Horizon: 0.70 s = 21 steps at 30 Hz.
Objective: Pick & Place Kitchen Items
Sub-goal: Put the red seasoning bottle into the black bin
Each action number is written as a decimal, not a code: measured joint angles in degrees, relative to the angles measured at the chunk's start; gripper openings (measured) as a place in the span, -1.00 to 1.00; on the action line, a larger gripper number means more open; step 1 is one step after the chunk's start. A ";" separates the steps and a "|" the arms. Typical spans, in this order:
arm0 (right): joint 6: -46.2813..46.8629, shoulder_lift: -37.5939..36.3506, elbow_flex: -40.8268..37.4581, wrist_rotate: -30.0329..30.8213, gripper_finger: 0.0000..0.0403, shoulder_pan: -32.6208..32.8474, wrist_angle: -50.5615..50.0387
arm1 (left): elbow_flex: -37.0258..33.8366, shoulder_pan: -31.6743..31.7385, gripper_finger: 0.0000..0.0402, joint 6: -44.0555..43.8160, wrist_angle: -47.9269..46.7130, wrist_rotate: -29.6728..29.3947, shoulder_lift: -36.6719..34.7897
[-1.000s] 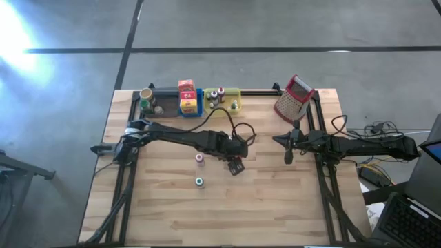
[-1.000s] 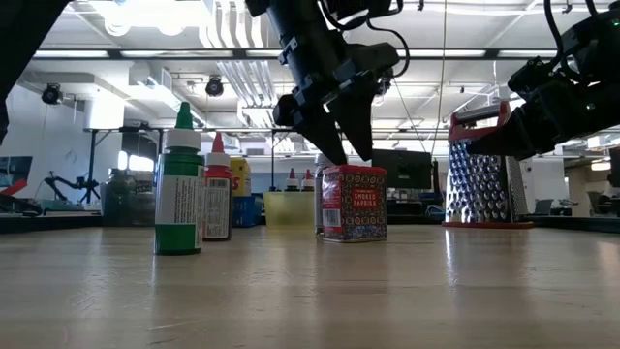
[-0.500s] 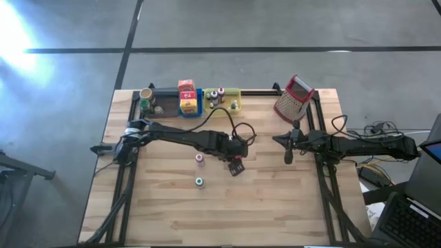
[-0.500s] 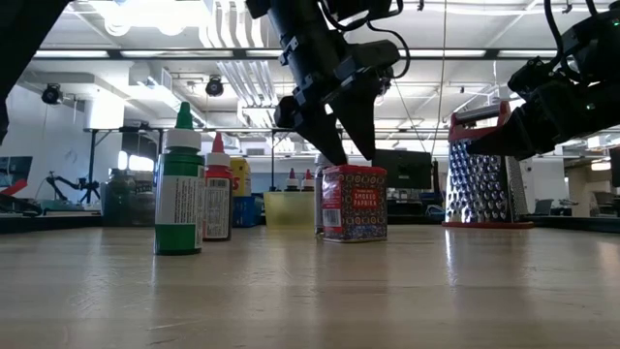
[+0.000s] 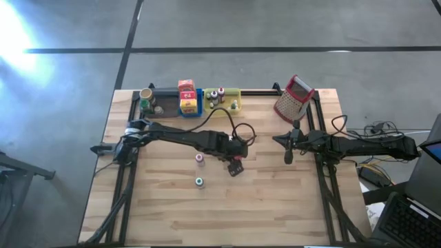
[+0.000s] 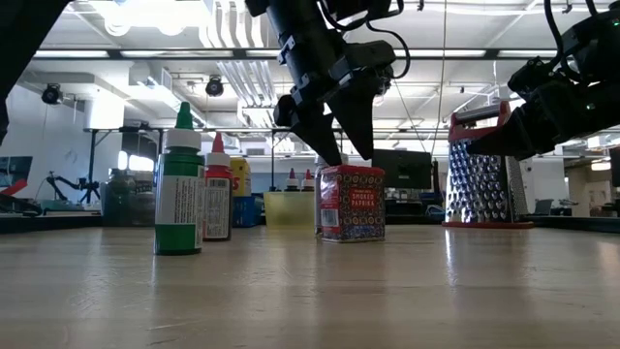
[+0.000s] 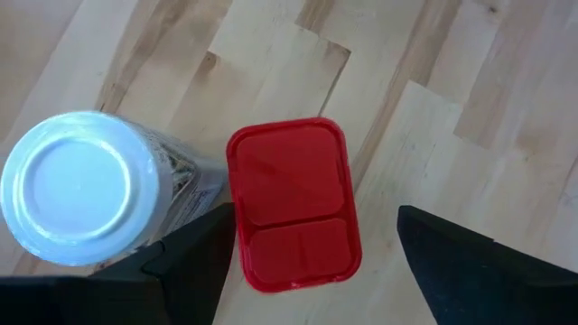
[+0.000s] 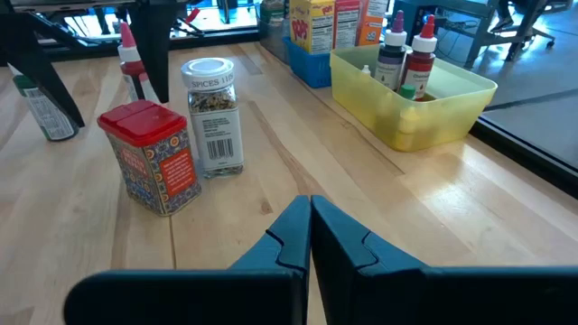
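Observation:
A red paprika tin (image 6: 352, 202) with a red lid (image 7: 293, 212) stands upright on the table's middle. A white-lidded spice jar (image 7: 68, 185) stands close beside it. My left gripper (image 6: 352, 155) hangs open over the tin and points steeply down. One fingertip is at each side of the lid, level with the tin's top, and no contact shows. My right gripper (image 8: 310, 235) is shut on nothing and is held up above the table's right (image 5: 288, 148). A green-capped bottle (image 5: 199, 182) and a pink-capped bottle (image 5: 199, 158) stand nearer the front.
Along the far edge stand a grey tray (image 5: 157, 103), a blue tray (image 5: 189, 105) with boxes and a yellow tray (image 8: 415, 90) with small bottles. A metal grater (image 5: 294, 98) stands at the far right. Bare wood lies toward the near edge.
My left gripper has kept its place over the red tin, and its fingers have spread a little wider. The right arm has kept still.

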 joint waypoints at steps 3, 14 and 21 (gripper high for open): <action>-0.01 -0.01 0.00 0.00 -0.96 0.00 0.00 | 0.12 0.00 0.56 0.00 -0.52 0.00 0.00; 0.01 -0.01 0.00 0.00 -0.96 0.02 0.00 | -0.03 0.17 0.57 -0.02 -0.77 -0.46 0.03; -0.01 0.00 0.00 0.00 -0.96 0.00 0.01 | -0.53 0.23 0.57 -0.04 1.20 -0.53 0.64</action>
